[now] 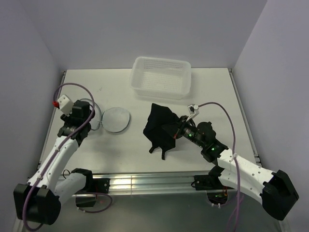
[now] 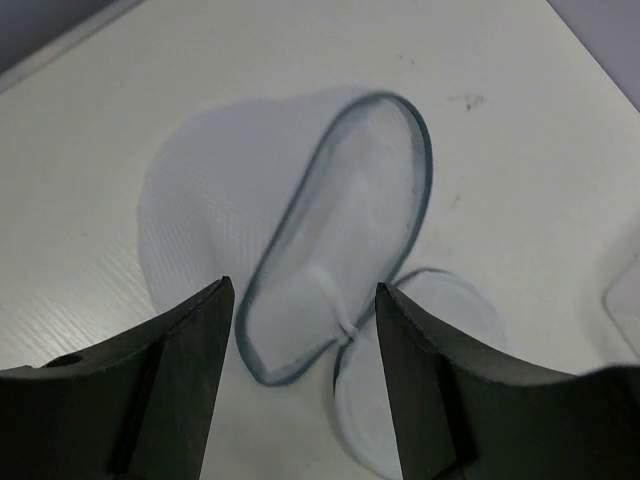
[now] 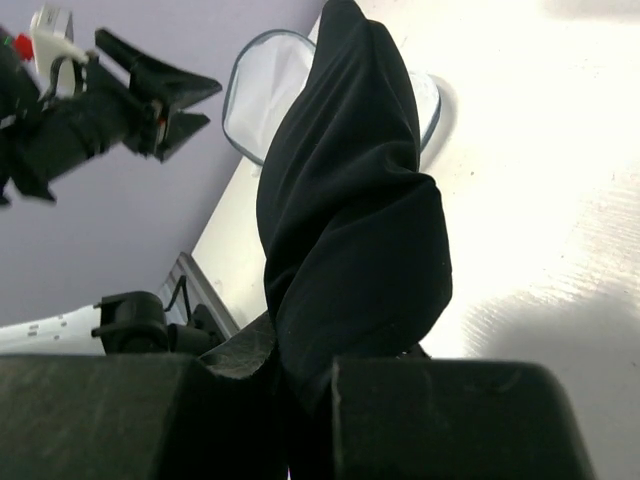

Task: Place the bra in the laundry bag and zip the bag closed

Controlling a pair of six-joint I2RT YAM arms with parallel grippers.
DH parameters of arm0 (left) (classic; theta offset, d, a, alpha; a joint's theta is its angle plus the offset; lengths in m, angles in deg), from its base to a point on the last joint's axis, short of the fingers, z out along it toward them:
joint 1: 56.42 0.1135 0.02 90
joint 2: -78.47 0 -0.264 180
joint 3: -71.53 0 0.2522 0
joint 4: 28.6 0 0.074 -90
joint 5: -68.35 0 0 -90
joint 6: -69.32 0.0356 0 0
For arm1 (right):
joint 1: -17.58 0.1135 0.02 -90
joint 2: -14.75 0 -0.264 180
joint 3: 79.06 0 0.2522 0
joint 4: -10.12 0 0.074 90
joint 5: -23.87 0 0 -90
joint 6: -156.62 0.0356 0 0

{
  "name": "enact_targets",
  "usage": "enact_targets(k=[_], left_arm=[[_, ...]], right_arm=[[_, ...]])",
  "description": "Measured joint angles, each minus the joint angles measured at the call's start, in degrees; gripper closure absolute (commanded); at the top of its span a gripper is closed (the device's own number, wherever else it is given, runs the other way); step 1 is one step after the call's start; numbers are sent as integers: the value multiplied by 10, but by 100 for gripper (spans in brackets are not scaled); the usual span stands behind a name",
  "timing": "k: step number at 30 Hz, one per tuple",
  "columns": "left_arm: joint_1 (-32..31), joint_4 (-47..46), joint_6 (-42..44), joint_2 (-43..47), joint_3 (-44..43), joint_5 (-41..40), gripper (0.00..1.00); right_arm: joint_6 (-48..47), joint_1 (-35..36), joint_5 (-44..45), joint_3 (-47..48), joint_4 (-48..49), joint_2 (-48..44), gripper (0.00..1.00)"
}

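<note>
The right gripper (image 3: 305, 400) is pinching the bra (image 1: 161, 126) between its fingers, and the black fabric is bunching in a loose fold in front of them, near the middle of the table (image 1: 217, 96). Whether the fabric is resting on the table or lifted from it, the pictures are not showing clearly. The laundry bag (image 2: 340, 225) is lying open to the left of the bra, apart from it, showing its dark zipper rim. The left gripper (image 2: 305, 290) is hovering at the bag's left edge with fingers spread wide, holding nothing. A white perforated basket (image 1: 186, 82) is standing at the far side
</note>
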Motion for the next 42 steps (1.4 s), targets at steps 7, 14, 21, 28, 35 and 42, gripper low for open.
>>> enact_targets(k=[7, 14, 21, 28, 35, 42], left_arm=[[98, 21, 51, -67, -91, 40, 38], [129, 19, 98, -146, -102, 110, 47], [129, 16, 116, -160, -102, 152, 80], [127, -8, 111, -158, -89, 208, 100], [14, -58, 40, -130, -60, 281, 100], [-77, -180, -79, -37, 21, 329, 100]], right_arm=[[-2, 10, 1, 0, -13, -33, 100], [-3, 17, 3, 2, -41, -72, 100], [-5, 23, 9, 38, -61, -74, 100], [-1, 31, 23, 83, -67, -64, 100], [-1, 34, 64, 177, -80, -26, 100], [6, 36, 107, 250, -78, 22, 100]])
